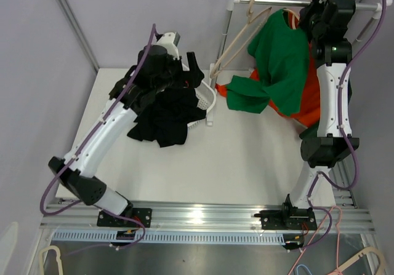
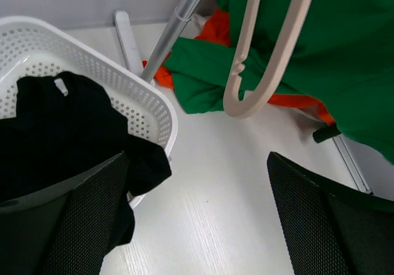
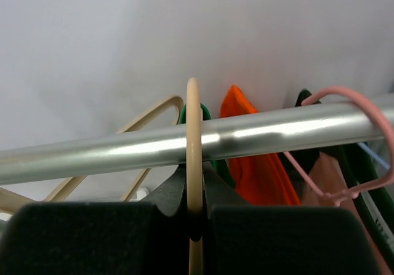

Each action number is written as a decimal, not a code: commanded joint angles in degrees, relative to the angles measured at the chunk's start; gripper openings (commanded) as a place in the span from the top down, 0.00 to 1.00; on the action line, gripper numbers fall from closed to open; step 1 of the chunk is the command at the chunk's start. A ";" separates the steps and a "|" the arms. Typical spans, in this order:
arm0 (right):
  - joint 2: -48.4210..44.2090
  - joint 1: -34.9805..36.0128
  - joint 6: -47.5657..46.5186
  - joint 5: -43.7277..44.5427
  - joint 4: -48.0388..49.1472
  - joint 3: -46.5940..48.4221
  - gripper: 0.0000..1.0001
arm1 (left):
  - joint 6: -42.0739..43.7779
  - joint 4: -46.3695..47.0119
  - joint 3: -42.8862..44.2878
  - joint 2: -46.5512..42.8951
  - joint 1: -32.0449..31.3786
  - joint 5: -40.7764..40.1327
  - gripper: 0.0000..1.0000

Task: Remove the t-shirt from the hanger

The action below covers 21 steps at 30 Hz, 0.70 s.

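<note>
A green t-shirt [image 1: 280,59] hangs on a beige hanger from the metal rail [image 1: 277,3] at the back right, with one sleeve trailing to the table. My right gripper [image 1: 311,16] is up at the rail. In the right wrist view it [image 3: 196,219] is shut on the beige hanger's hook [image 3: 194,133], which loops over the rail [image 3: 277,133], with green cloth [image 3: 203,112] just behind. My left gripper [image 2: 197,219] is open and empty above the table, beside the basket [image 2: 148,96]. The green t-shirt [image 2: 351,53] lies ahead of it to the right.
A white basket [image 1: 209,99] holds black clothes [image 1: 166,112], partly draped over its rim. An empty beige hanger [image 1: 243,35] hangs left of the green shirt. An orange shirt [image 1: 311,96] hangs behind it. A pink hanger [image 3: 369,121] sits further right. The rack's pole [image 2: 172,29] stands by the basket.
</note>
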 commanded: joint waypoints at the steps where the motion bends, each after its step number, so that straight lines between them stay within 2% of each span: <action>1: -11.91 3.49 3.34 7.86 -0.82 -4.97 1.00 | 5.48 10.80 -7.65 -8.42 -2.79 -1.14 0.01; 4: -18.06 5.34 4.83 9.81 0.84 -13.57 1.00 | 8.64 18.96 -13.56 -14.93 -5.69 -3.60 0.00; 8: -22.04 5.96 4.58 9.01 2.69 -18.97 1.00 | 11.03 22.33 -17.02 -18.63 -8.07 -6.50 0.00; 12: -19.24 6.05 3.43 8.84 -0.55 -14.85 1.00 | 12.61 17.87 -12.29 -16.79 -8.07 -7.82 0.00; 17: -15.20 5.96 1.24 8.57 2.43 -11.60 1.00 | 12.26 17.24 -11.65 -16.00 -8.16 -7.74 0.00; 21: -8.09 5.87 -1.66 8.05 4.62 -1.43 1.00 | 12.35 17.24 -11.57 -15.39 -8.07 -7.65 0.01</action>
